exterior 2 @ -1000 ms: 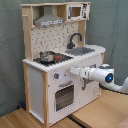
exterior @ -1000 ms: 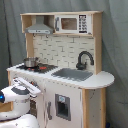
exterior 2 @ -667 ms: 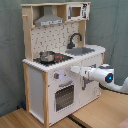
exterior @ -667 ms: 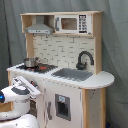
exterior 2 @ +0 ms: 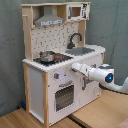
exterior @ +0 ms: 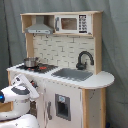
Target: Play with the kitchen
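The kitchen [exterior: 70,50] [exterior 2: 37,85] is a tall white and light-wood toy with a hood [exterior: 39,27], a microwave [exterior: 70,23], a black faucet [exterior: 84,59] over a grey sink [exterior: 72,74], and a small pot [exterior: 31,62] [exterior 2: 47,56] on the stove. In the second exterior view my white arm reaches in from the right. My gripper [exterior 2: 75,67] sits right at the kitchen's front panel, just under the counter edge and above the oven door [exterior 2: 64,96]. In the first exterior view my gripper [exterior: 34,91] is at the lower left, against the cabinet front.
A grey curtain [exterior: 115,50] hangs behind the kitchen. In the second exterior view the kitchen stands on a light wooden surface [exterior 2: 30,120], with a second wooden top [exterior 2: 100,112] under my arm at the second exterior view's right.
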{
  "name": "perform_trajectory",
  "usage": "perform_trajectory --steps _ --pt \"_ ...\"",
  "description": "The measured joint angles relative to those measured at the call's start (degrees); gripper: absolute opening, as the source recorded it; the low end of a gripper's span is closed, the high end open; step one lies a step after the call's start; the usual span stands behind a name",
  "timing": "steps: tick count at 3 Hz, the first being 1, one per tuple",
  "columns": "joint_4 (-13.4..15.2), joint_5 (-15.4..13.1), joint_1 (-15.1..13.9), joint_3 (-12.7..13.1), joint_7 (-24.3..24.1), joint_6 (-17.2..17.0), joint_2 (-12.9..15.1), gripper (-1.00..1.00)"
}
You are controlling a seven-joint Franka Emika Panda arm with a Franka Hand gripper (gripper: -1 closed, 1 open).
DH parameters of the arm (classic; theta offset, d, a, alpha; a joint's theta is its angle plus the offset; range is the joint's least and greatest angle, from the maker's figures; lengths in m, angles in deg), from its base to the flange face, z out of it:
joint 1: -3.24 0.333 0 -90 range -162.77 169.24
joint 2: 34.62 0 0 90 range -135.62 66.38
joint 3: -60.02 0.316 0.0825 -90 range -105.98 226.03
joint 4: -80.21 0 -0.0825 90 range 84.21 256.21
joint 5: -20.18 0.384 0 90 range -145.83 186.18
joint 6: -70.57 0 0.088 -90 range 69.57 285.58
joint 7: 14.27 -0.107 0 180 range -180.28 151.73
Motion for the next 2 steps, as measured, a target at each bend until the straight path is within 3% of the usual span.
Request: perform_trajectory --steps 2 --pt "0.04 0.2 0.1 0.0 -14.37 0.0 -0.2 -1.0"
